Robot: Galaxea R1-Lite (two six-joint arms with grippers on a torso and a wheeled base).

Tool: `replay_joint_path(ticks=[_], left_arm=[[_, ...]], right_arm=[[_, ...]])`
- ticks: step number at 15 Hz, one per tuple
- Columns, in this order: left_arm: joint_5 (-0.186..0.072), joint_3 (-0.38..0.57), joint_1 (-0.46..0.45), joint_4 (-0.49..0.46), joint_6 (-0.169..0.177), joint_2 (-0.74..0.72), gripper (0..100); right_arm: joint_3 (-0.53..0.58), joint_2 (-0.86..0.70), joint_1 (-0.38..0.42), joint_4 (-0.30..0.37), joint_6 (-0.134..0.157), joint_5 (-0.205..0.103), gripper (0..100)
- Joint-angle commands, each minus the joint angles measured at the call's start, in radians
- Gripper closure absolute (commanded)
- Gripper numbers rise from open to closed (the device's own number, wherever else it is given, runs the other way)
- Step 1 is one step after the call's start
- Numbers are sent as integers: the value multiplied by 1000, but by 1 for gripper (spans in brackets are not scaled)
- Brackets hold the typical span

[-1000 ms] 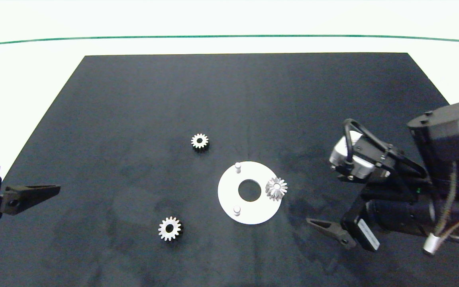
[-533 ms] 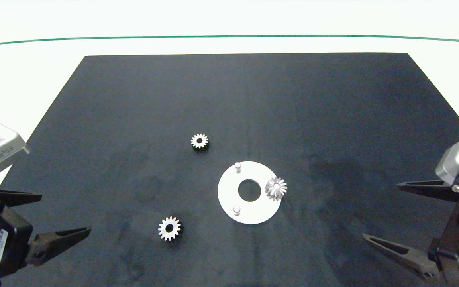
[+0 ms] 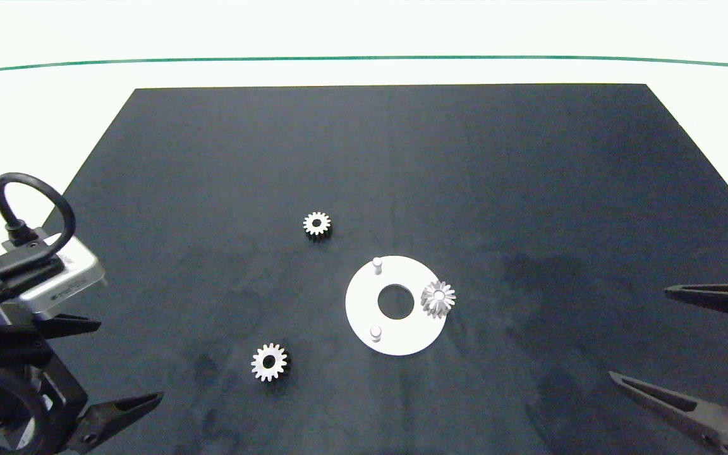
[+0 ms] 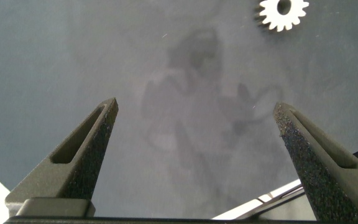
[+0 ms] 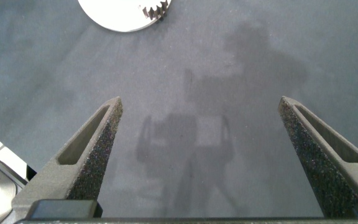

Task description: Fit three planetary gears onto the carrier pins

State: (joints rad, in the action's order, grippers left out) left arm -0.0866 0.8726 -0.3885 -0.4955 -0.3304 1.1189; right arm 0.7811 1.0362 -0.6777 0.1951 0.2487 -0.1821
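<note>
One planetary gear (image 3: 438,298) is seated on a carrier pin of the white disc (image 3: 364,309); two pins (image 3: 376,264) are bare. Two gears (image 3: 316,224) lie on the black mat (image 3: 528,189). The left gripper (image 3: 108,366) and right gripper (image 3: 680,338) are spread wide, empty, at opposite mat edges.

White disc (image 5: 124,14) cut off by the right wrist view's edge, its centre hole out of frame, mounted gear (image 5: 156,9) showing only a few teeth, loose gear (image 4: 283,13) at 8 o'clock of the disc clipped in the left wrist view
</note>
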Motion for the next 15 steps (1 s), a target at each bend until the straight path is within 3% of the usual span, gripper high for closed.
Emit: replay_joint_path(ticks=[1,3,8,12,15], left_arm=[[-1,0,-44,35,-25,91,0],[-1,-3,-43,72,-52,142,0],[2,-44,-135,192,-53,206,0],[7,-50,-233,195,-38,225,0],[5,-49,-270,233,4,291,0]], right_arm=[[-5,-10,-2,1,3,3,0],[-5,-16,-2,1,3,4,0],[-9,-15,-3,1,3,6,0],[-9,-16,-5,1,3,6,0],[-9,-18,-6,1,4,6,0]])
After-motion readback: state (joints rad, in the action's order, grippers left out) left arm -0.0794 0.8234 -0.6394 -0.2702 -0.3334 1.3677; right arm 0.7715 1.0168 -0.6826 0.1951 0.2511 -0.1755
